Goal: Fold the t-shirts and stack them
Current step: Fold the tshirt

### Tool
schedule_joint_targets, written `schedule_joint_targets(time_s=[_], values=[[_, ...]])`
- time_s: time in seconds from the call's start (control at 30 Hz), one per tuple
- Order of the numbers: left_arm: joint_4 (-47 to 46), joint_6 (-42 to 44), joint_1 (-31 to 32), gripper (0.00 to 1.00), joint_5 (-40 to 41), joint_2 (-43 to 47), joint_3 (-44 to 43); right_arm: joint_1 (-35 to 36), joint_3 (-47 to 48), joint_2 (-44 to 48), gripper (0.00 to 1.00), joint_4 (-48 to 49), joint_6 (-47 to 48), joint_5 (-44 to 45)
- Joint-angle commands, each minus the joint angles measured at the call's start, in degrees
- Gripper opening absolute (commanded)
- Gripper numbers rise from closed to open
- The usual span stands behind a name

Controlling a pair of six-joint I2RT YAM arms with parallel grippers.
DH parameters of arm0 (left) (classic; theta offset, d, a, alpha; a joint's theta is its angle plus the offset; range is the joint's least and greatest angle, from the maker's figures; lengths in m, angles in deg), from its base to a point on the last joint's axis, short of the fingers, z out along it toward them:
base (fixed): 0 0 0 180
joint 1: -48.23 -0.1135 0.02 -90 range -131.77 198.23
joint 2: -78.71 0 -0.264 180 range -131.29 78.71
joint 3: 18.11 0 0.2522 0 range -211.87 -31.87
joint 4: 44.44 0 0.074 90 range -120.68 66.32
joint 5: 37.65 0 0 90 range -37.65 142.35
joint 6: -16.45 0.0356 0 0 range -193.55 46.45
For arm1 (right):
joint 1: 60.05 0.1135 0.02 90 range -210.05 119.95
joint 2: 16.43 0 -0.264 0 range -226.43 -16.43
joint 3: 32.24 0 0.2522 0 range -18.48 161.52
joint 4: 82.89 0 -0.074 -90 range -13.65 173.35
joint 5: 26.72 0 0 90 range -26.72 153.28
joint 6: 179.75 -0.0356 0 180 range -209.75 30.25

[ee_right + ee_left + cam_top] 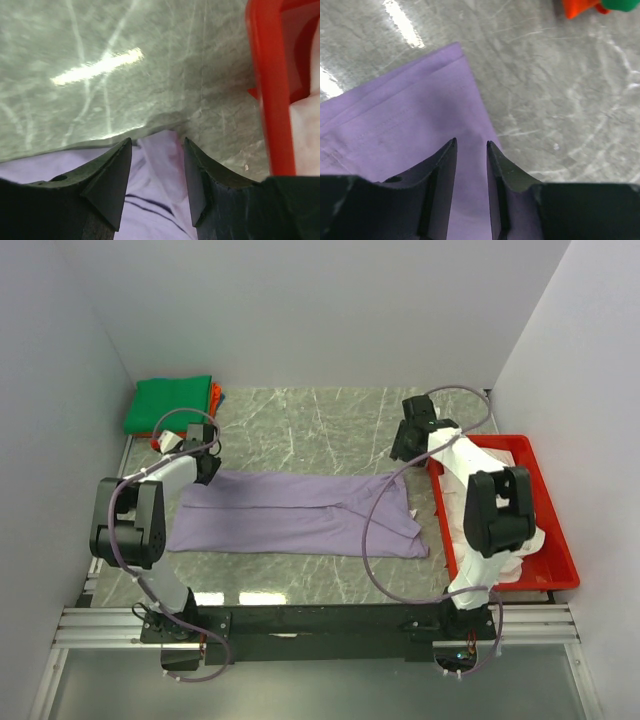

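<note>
A lavender purple t-shirt (300,515) lies folded into a long band across the middle of the table. My left gripper (207,466) is at its far left corner, open, jaws just above the cloth (410,125); its midpoint in the left wrist view (471,143) is over the purple edge. My right gripper (402,454) is at the far right corner, open, with a tip of the cloth (162,150) between its jaws (157,142). A folded green t-shirt (170,403) lies on an orange-red one (215,395) at the back left.
A red plastic tray (560,540) stands along the right side, holding pale pinkish-white shirts (495,455); its rim (270,85) is close to the right of my right gripper. White walls close in the left, back and right. Bare marble table (310,420) lies beyond the purple shirt.
</note>
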Motion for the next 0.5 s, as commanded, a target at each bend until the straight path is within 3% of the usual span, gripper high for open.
schedule_joint_targets(time_s=[0.0,0.33,0.47], values=[[4.18,-1.32,-0.14,0.36,3.09,-1.42,-2.95,0.49,4.27,-3.20,0.53,-3.40,2.57,0.85],[8.39,-3.43,-1.80,0.36,4.32,-6.17,-4.36,0.40,3.31,-7.25,0.42,-1.47,1.88,-3.28],[10.41,-3.08,-3.04,0.35,5.20,-7.40,-4.97,0.40,1.83,-7.25,0.28,-0.41,1.00,-3.99]])
